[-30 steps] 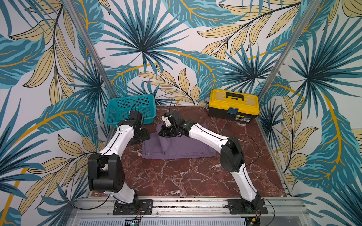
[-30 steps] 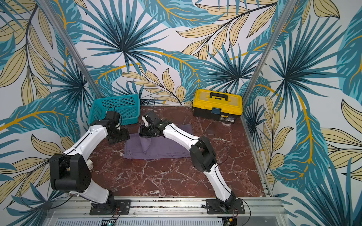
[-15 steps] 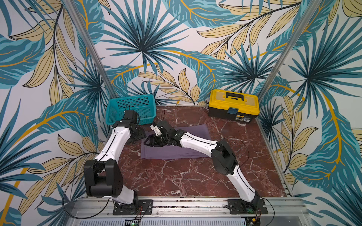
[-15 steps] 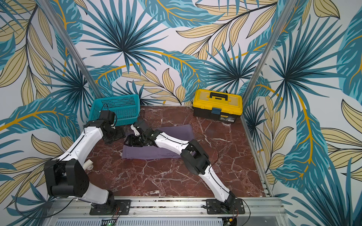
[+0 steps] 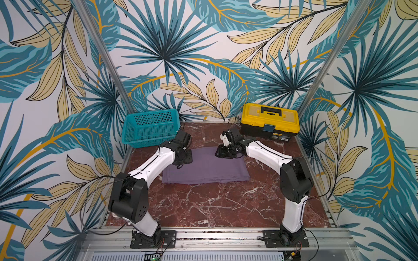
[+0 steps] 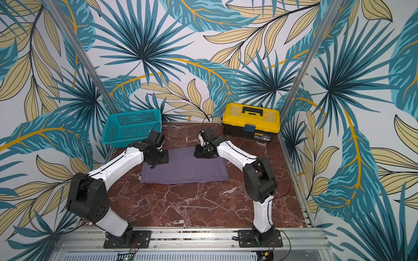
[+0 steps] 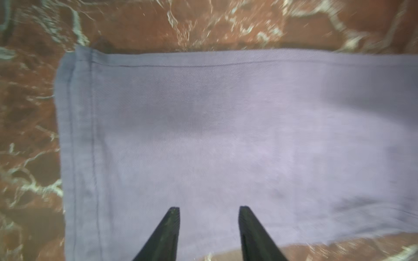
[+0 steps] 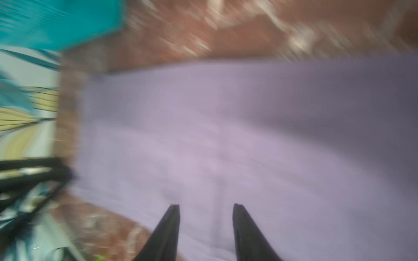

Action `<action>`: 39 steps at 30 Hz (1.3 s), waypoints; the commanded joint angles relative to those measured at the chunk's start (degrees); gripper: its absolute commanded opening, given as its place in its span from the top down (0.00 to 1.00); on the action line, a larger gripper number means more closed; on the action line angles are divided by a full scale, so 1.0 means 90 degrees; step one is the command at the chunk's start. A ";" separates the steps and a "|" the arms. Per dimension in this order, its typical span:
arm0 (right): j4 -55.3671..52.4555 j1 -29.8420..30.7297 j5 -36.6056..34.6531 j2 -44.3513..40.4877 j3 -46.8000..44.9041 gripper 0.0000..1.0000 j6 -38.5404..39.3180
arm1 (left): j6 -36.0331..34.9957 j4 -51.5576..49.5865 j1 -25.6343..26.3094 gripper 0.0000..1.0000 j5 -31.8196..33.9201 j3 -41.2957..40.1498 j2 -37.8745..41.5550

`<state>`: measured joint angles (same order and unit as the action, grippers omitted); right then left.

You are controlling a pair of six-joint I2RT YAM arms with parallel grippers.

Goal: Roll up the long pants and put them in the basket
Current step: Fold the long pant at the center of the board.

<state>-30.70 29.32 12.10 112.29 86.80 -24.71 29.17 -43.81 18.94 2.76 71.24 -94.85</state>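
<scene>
Since the folded pants (image 5: 204,168) lie flat, the left gripper (image 7: 208,208) and right gripper (image 8: 205,205) hover over their far edge, jaws half-parted and empty, seemingly ready to begin rolling.

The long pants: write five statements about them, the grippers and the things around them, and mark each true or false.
1. The long pants lie on the marble table, in front of the teal basket. True.
2. The pants are already rolled into a bundle. False: they lie folded flat.
3. The left gripper has its jaws apart over the pants. True.
4. The right gripper is clamped on a raised fold of fabric. False: its jaws stand apart with nothing pinched between them.
5. The yellow toolbox stands open. False: its lid is shut.
</scene>
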 commanded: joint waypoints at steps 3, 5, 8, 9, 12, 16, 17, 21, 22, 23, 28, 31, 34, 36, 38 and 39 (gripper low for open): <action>-0.0759 -0.0548 -0.0638 -0.0024 -0.0806 0.57 0.0383 | -0.0022 0.0390 -0.0132 0.54 0.0661 -0.0538 -0.0477; -0.0836 -0.0779 -0.0588 -0.0118 -0.1095 0.57 0.0354 | -0.0090 0.0310 -0.0214 0.54 0.0762 -0.0608 -0.0618; -0.0883 -0.1015 -0.0587 -0.0452 -0.1685 0.56 0.0367 | -0.0174 0.0146 -0.0370 0.54 0.0929 -0.0757 -0.0739; -0.0883 -0.1081 -0.0602 -0.0553 -0.1877 0.55 0.0377 | -0.0198 0.0137 -0.0456 0.54 0.0948 -0.0853 -0.0731; -0.0893 -0.1328 -0.0557 -0.0717 -0.2394 0.53 0.0403 | -0.0278 0.0088 -0.0729 0.55 0.1027 -0.1115 -0.0664; -0.0993 -0.1625 -0.0669 -0.0946 -0.2642 0.51 0.0446 | -0.0445 0.0107 -0.0973 0.54 0.1051 -0.1333 -0.0612; -0.1085 -0.1693 -0.0661 -0.0953 -0.2643 0.51 0.0469 | -0.0472 0.0093 -0.0998 0.54 0.1060 -0.1334 -0.0637; -0.1320 -0.1745 -0.0503 -0.1045 -0.2594 0.51 0.0529 | -0.0496 0.0129 -0.1001 0.53 0.1047 -0.1381 -0.0586; -0.1357 -0.1735 -0.0398 -0.1100 -0.2578 0.51 0.0505 | -0.0492 0.0156 -0.1001 0.53 0.0956 -0.1373 -0.0547; -0.1419 -0.1678 -0.0401 -0.1199 -0.2516 0.52 0.0499 | -0.0478 0.0171 -0.1001 0.52 0.0868 -0.1356 -0.0504; -0.1263 -0.1408 -0.0493 -0.1971 -0.2070 0.68 0.0471 | -0.0455 0.0106 -0.0933 0.50 0.0718 -0.1134 -0.0425; -0.1241 -0.1339 -0.0136 -0.1749 -0.1893 0.81 0.0514 | -0.0458 0.0088 -0.0923 0.49 0.0738 -0.1036 -0.0505; -0.1178 -0.1172 -0.0013 -0.1425 -0.2101 0.85 0.0520 | -0.0430 0.0083 -0.0923 0.49 0.0772 -0.1002 -0.0563; -0.1104 -0.1142 0.0138 -0.1230 -0.2336 0.86 0.0468 | -0.0428 0.0083 -0.0931 0.49 0.0814 -0.1007 -0.0584; -0.1082 -0.1148 0.0253 -0.1094 -0.2558 0.88 0.0487 | -0.0428 0.0093 -0.0949 0.48 0.0835 -0.1013 -0.0604; -0.1104 -0.1147 0.0272 -0.1085 -0.2644 0.89 0.0504 | -0.0428 0.0093 -0.0969 0.48 0.0836 -0.1004 -0.0614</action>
<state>-38.96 18.96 12.47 101.08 65.76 -20.53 25.32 -40.05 10.98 8.99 61.52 -99.22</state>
